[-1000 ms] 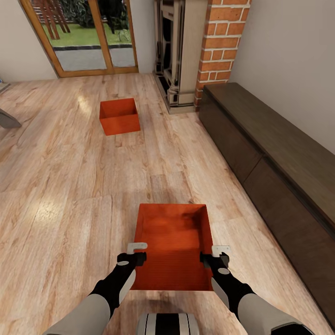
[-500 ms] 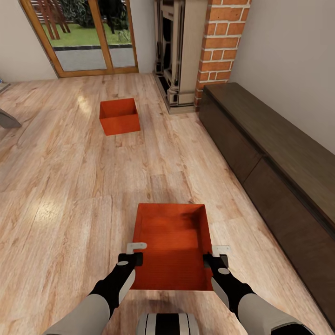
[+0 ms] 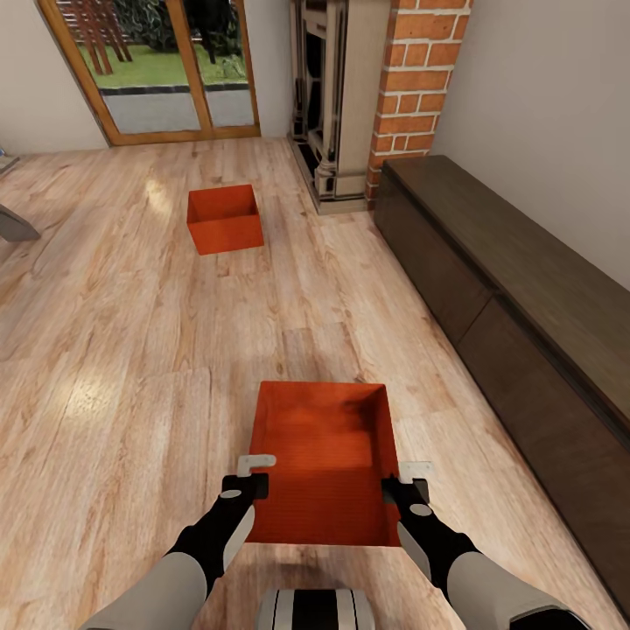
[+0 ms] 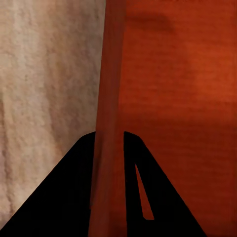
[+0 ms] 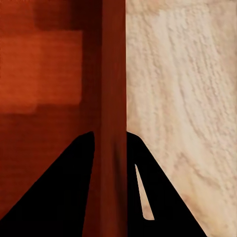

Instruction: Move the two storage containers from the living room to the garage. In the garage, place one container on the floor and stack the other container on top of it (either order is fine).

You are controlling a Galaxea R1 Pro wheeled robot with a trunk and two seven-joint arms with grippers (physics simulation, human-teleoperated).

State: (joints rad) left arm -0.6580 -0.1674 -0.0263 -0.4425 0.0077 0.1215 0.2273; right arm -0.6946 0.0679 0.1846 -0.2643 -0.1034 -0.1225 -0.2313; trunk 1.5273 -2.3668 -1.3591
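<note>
Both grippers are clamped on the near bin (image 3: 324,464): left gripper (image 3: 255,484) pinches its left wall, right gripper (image 3: 398,488) its right wall, and each wrist view shows the thin wall sandwiched between the fingers. Compared with a second ago, the bin's far rim and the grippers have barely shifted, so I'd say the grip has just settled and the lift is starting, if at all.

The far bin (image 3: 224,219) sits on the wood floor (image 3: 114,350) towards the glass doors (image 3: 157,70). The fireplace (image 3: 350,96) and the cabinet (image 3: 507,297) run along the right, so turning that way looks tight. No garage yet.
</note>
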